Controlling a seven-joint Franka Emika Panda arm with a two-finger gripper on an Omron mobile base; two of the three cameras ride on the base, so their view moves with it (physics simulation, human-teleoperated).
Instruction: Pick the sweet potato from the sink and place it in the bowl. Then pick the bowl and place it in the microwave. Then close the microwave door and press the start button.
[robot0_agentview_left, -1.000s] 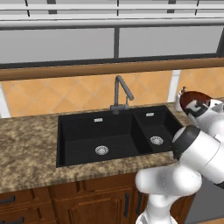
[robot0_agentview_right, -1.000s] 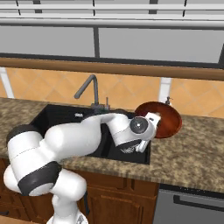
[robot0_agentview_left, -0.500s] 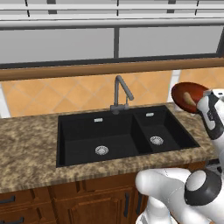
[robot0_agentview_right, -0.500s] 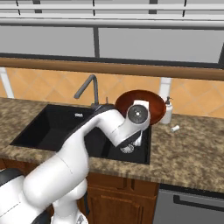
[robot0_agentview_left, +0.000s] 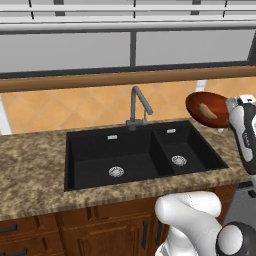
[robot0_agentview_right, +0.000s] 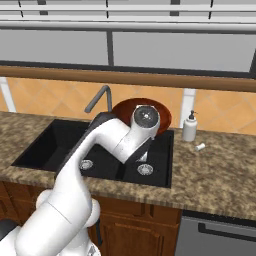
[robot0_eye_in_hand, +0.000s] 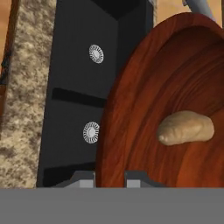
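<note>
The reddish-brown bowl (robot0_agentview_left: 216, 104) hangs tilted in the air above the right end of the black sink (robot0_agentview_left: 140, 150). The pale tan sweet potato (robot0_agentview_left: 205, 110) lies inside it. In the hand view the bowl (robot0_eye_in_hand: 148, 100) with the sweet potato (robot0_eye_in_hand: 186, 127) is close up, and my gripper (robot0_eye_in_hand: 110, 178) is shut on its rim, one fingertip on each side. In the right base view my arm covers most of the bowl (robot0_agentview_right: 122, 107). The microwave and its door are out of view.
A grey curved faucet (robot0_agentview_left: 138, 107) stands behind the sink's divider. A white soap dispenser (robot0_agentview_right: 189, 127) and a small white object (robot0_agentview_right: 200, 147) sit on the granite counter (robot0_agentview_right: 215, 165) right of the sink (robot0_agentview_right: 55, 142). A window ledge runs along the back wall.
My arm has lifted the bowl with the sweet potato and swung it left, from over the counter toward the sink's right end. The grip has not changed.
</note>
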